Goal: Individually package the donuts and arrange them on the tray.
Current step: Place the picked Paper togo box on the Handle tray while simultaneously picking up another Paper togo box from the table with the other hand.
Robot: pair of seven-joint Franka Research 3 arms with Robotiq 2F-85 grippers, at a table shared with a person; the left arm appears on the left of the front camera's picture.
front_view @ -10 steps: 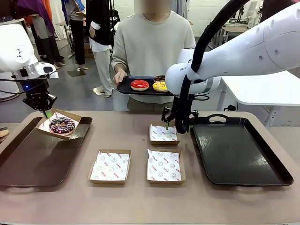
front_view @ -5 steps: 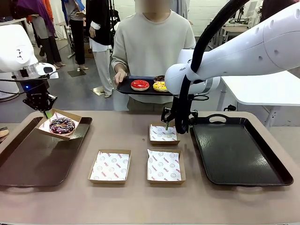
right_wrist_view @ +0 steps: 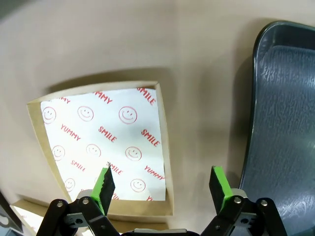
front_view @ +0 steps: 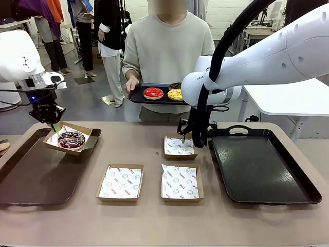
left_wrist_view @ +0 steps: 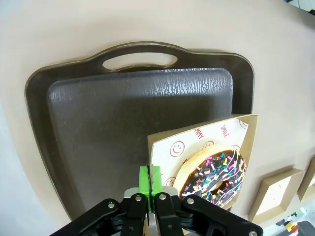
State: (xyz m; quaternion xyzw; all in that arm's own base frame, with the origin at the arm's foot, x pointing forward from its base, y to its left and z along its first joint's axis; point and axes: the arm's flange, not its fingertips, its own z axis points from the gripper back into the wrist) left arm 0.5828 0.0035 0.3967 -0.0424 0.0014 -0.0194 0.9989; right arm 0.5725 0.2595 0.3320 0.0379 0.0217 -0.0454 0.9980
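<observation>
**Operator:** Where's the boxed one?

**Spotter:** Your dark donut with purple-pink sprinkles [front_view: 71, 139] sits in its box [front_view: 85, 128]. Your left gripper [left_wrist_view: 149, 179] is pinched tight on that box's edge, holding it tilted over the far corner of the left tray [front_view: 31, 180].

**Operator:** How far along am I?

**Spotter:** I'd judge one of four packaged, and not yet clearly set down. The red donut [front_view: 153, 93], the yellow donut [front_view: 175, 94] and a brown donut [front_view: 175, 86] wait on the small tray [front_view: 136, 96] the person holds. Your right gripper [right_wrist_view: 162, 179] hangs with its jaws wide apart and holding nothing, over the far empty box [right_wrist_view: 98, 142], just beside the right tray [front_view: 262, 170]. Two near boxes [front_view: 121, 182] are unfilled too.

**Operator:** What do the wrist cameras add?

**Spotter:** The left wrist view shows you the pinch itself, which is too small to read from the front. The front view gives you the person's donuts.
</observation>
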